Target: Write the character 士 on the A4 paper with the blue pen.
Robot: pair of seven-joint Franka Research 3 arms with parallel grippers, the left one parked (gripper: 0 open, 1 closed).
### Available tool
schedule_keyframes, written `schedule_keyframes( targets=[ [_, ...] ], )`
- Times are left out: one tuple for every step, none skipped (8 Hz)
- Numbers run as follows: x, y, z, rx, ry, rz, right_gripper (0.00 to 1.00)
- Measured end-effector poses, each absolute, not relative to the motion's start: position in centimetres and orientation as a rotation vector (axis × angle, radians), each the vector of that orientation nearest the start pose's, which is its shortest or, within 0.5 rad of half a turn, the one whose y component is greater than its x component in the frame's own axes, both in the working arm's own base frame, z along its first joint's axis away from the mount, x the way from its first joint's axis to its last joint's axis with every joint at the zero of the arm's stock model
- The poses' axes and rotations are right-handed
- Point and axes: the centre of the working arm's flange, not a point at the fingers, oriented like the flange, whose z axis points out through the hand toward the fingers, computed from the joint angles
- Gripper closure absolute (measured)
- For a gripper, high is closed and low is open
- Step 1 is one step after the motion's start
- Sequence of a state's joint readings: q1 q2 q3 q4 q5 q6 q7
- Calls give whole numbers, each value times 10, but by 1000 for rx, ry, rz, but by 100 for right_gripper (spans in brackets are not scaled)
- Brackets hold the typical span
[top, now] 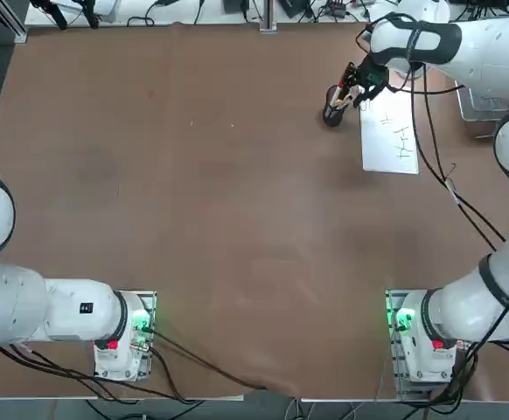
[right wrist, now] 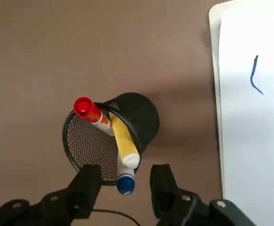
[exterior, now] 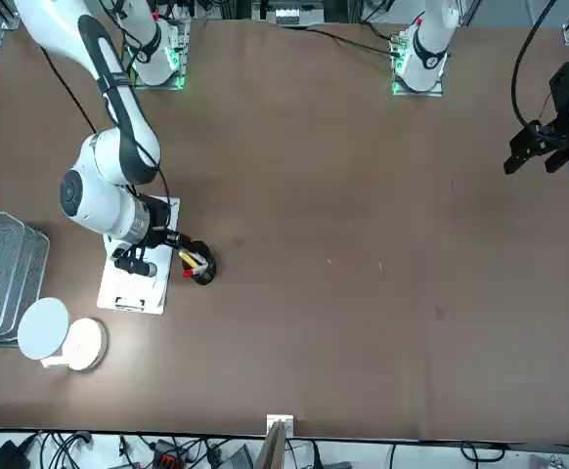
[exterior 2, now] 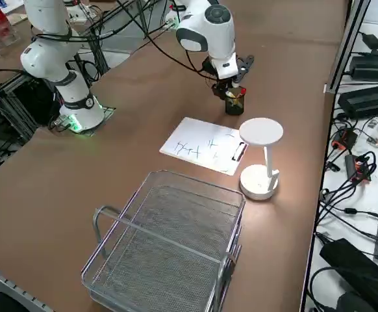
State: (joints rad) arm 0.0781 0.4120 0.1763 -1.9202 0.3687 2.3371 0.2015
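The blue pen [right wrist: 125, 182] stands in a black mesh cup [right wrist: 141, 117] with a red pen [right wrist: 92, 113] and a yellow pen [right wrist: 124, 141], just beside the paper [right wrist: 254, 141]. The right gripper [right wrist: 126, 186] hangs over the cup, fingers [right wrist: 87, 181] apart either side of the blue cap, not yet clamped.
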Motion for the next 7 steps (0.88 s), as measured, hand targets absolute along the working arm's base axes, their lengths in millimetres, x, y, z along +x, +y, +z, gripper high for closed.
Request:
schedule_keyframes(
  targets=[
    [606,158,282,-2795,306,102,37],
    [606,158,282,-2795,306,104,39],
    [606,158,281,-2795,306,106,39],
    [607,158,280,-2795,306,108,40],
    [608,158,280,-2794,307,106,41],
    [609,158,279,-2793,307,106,41],
    [610,158,278,-2793,307,107,42]
  ],
)
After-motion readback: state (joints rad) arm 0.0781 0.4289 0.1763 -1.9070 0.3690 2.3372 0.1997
